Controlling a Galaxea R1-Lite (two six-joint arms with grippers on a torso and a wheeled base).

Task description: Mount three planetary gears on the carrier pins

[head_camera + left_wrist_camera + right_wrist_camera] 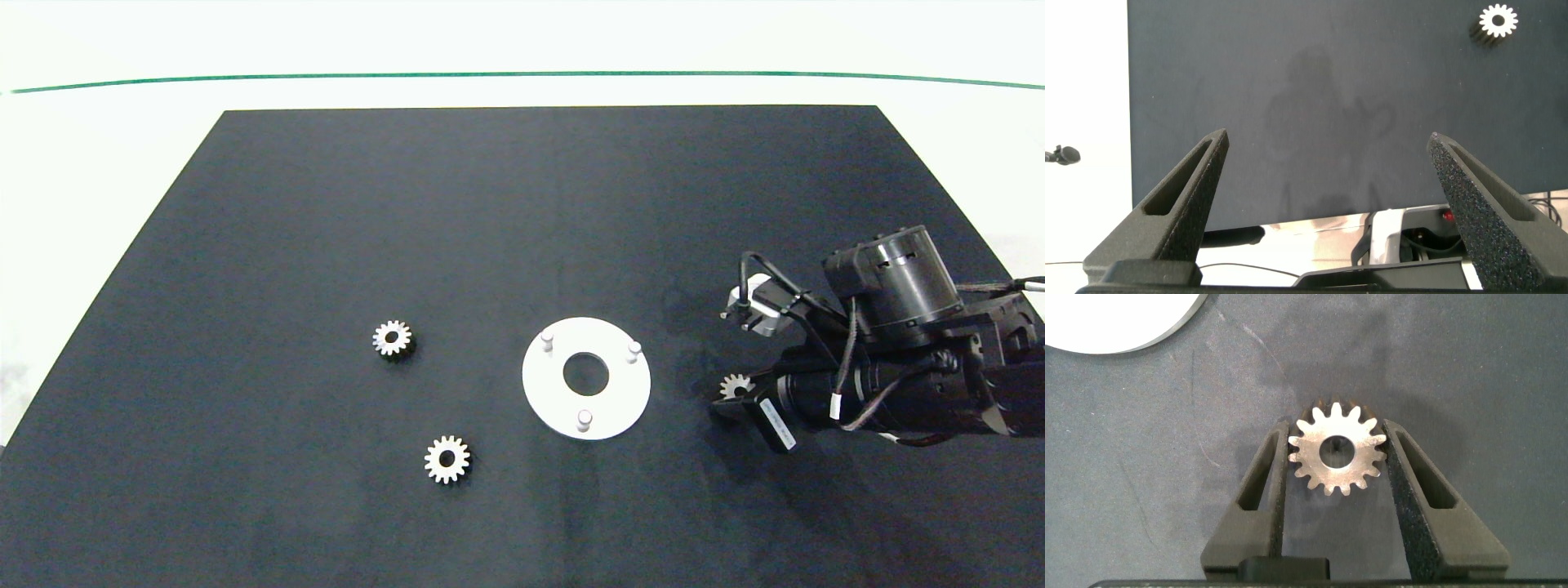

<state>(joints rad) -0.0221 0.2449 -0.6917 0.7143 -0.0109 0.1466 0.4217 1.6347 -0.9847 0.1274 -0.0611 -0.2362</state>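
The planetary gears were three small silver-grey toothed wheels with round bores. One gear (1337,456) sat clamped between the grey fingers of the right gripper (1337,461), low over the dark mat (490,245), to the right of the white disc (620,392) and apart from it. The other two lay flat on the mat left of the disc: one (393,338) farther back, one (446,460) nearer the front. The carrier pins (584,419), three short white pegs, stood bare in a triangle around the disc's large centre hole. The right arm reached in low from the right edge, cables looped over its black housing; a small white label on it could not be read. The left gripper (1327,204) hung with its fingers wide apart over the mat's edge, holding nothing. The tabletop (98,163) around the mat was white.
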